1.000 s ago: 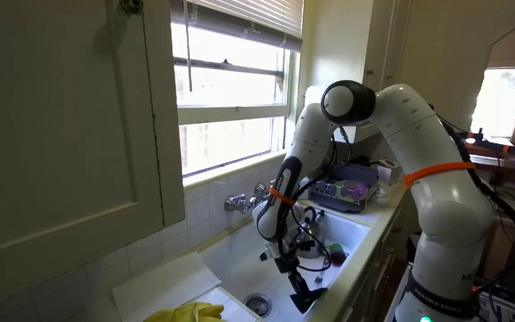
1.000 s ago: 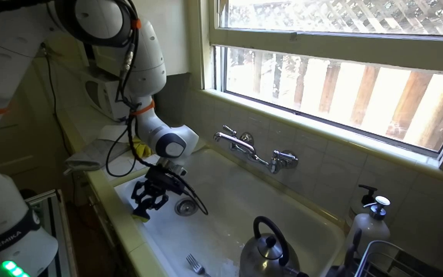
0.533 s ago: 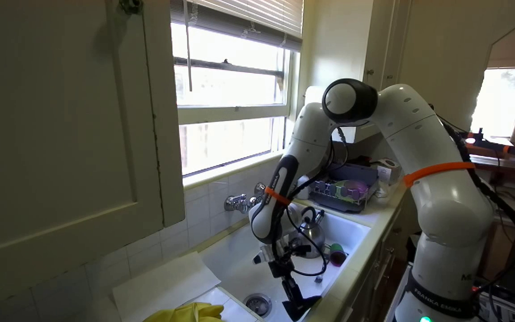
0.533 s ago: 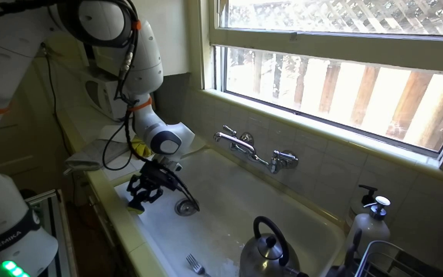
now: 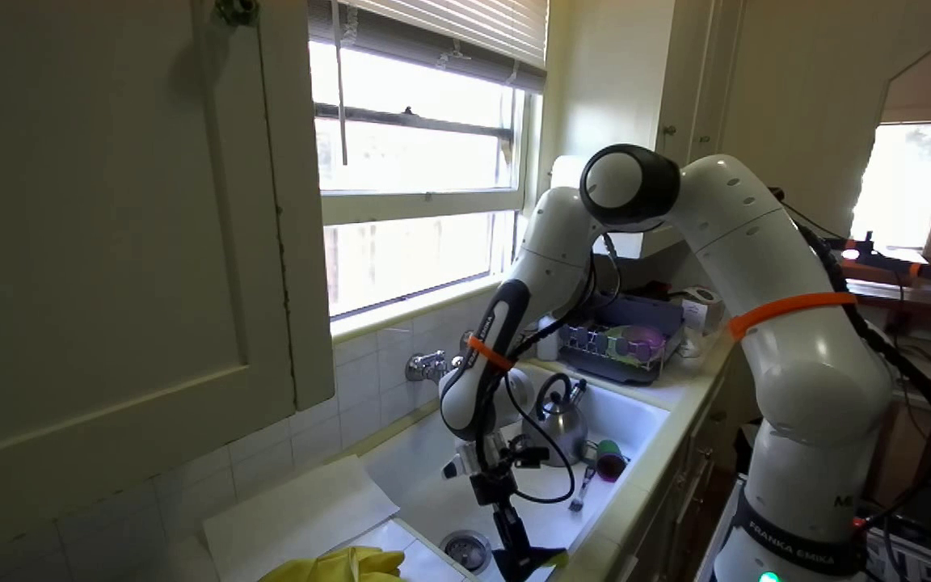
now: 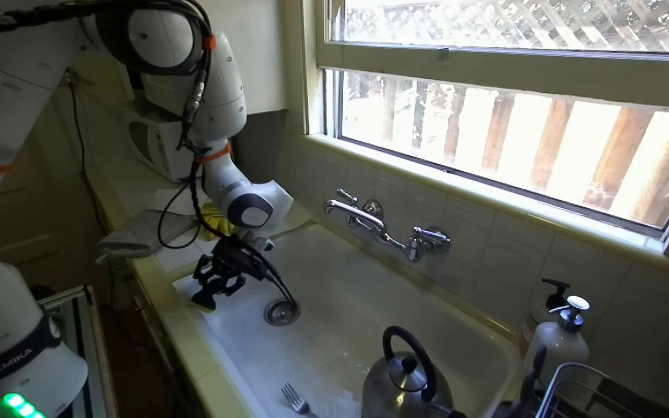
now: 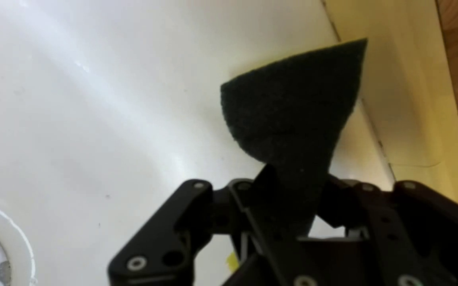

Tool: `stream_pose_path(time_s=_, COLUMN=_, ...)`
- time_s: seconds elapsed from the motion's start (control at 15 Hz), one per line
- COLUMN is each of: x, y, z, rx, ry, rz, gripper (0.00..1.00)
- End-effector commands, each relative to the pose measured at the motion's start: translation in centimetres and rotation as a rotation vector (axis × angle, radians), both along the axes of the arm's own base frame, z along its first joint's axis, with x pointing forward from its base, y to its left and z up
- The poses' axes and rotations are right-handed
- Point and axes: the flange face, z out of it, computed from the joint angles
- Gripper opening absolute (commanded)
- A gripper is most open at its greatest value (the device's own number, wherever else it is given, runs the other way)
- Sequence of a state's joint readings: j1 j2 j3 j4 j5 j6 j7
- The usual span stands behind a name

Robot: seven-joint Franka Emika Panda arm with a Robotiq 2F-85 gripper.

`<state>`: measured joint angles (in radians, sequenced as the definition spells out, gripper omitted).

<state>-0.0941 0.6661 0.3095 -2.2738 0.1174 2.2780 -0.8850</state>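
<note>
A sponge with a dark scrubbing side [image 7: 292, 103] is pinched between the fingers of my gripper [image 7: 296, 178] in the wrist view. It flares out beyond the fingertips, and a thin yellow edge shows along its far side. One corner overlaps the yellowish sink rim; whether it presses on it I cannot tell. In both exterior views the gripper [image 6: 213, 284] reaches down into the white sink [image 6: 334, 290] by its cabinet-side edge, near the drain [image 6: 281, 312]. The sponge [image 6: 202, 301] hangs at its tip, and a bit of its yellow side [image 5: 560, 558] shows.
A steel kettle [image 6: 407, 386] and a fork [image 6: 295, 399] stand and lie in the sink, with a green-and-dark cup [image 5: 609, 461]. A wall faucet [image 6: 369, 220] juts over the basin. Yellow gloves [image 5: 344, 566] lie on the counter; soap bottles [image 6: 561, 342] and a dish rack [image 5: 619, 343] stand opposite.
The gripper, sponge in its grip, has slid along the sink's cabinet-side edge, away from the kettle and toward the end with the gloves. More of the sponge's yellow shows in an exterior view.
</note>
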Motion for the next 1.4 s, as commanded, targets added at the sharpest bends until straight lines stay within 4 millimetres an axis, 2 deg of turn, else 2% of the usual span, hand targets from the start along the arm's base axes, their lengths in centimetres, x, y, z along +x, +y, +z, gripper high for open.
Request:
stream_pose_path(time_s=0.0, x=1.4, y=1.8, z=-0.5, rx=0.032, ry=-0.022, rz=0.022, gripper=0.04)
stream_pose_path(time_s=0.4, x=3.6, y=4.3, z=-0.8, rx=0.045, ry=-0.056, rz=0.064, gripper=0.04)
stream_pose_path(time_s=0.8, x=6.0, y=3.7, z=-0.7, rx=0.043, ry=-0.115, rz=0.015, gripper=0.04)
stream_pose_path(time_s=1.33, x=10.2, y=3.3, z=-1.0, rx=0.074, ry=-0.244, rz=-0.090, gripper=0.04)
